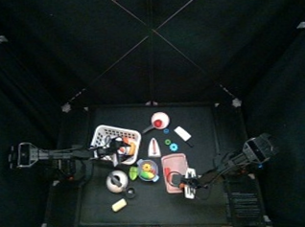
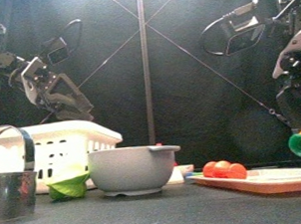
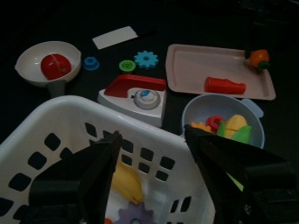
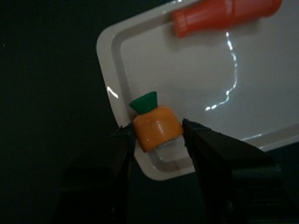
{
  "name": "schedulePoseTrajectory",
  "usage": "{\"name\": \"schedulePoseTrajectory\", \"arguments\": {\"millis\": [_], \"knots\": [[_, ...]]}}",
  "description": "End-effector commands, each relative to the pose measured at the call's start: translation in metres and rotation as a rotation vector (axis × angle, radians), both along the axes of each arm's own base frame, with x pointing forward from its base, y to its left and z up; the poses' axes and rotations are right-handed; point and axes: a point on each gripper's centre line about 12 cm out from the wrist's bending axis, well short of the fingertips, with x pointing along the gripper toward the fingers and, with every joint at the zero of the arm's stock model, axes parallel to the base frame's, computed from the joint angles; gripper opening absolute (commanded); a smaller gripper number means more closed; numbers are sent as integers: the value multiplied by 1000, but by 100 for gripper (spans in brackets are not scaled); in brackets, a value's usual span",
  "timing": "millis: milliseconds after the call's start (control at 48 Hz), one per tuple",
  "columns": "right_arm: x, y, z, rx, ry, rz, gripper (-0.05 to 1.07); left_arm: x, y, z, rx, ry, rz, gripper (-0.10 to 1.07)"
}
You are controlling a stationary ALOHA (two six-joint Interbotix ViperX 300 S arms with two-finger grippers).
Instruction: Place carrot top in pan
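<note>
The pink tray (image 3: 222,74) lies mostly bare: only 1 red piece (image 3: 226,85) in the middle and the carrot top (image 4: 158,128) held above a corner, so there is room over its surface. Left of it the grey bowl (image 2: 133,169) stands close by. The white basket (image 2: 53,151) fills the left side, the left gripper (image 3: 158,166) over it.

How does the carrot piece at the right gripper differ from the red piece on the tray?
The carrot top is short and stubby with a green leaf end; the other piece is a red bottle, longer, with a narrower neck, and has no green. The carrot top is held above the tray's edge between the right gripper's jaws; the long piece lies free near the opposite side, untouched. The carrot top looks lighter orange, the long piece redder. Only the long piece rests on the pink tray.
</note>
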Motion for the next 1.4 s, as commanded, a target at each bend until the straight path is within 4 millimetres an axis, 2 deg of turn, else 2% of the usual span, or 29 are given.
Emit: {"name": "schedulePoseTrajectory", "arguments": {"millis": [0,146,333,604,771,896,1000,1229,1375], "knots": [[10,-11,16,-13,-74,-1,65,3,1,6,4,-26,2,94],[23,-39,33,-39,-144,-57,65,3,1,6,5,-26,2,94],[40,-91,66,-37,-292,-183,65,2,1,6,5,-24,2,94],[48,-198,86,-46,-459,-447,65,3,-2,11,11,-42,-9,94],[39,-258,96,-56,-547,-598,65,0,-2,13,14,-49,-10,94],[34,-289,93,-63,-565,-680,66,0,-2,13,11,-49,-8,94],[41,-308,80,-63,-537,-717,66,0,-2,13,11,-49,-8,94],[57,-338,48,-58,-465,-772,67,-1,-2,11,11,-43,-9,94],[63,-346,34,-52,-429,-793,67,-2,-3,9,12,-38,-10,94]]}}
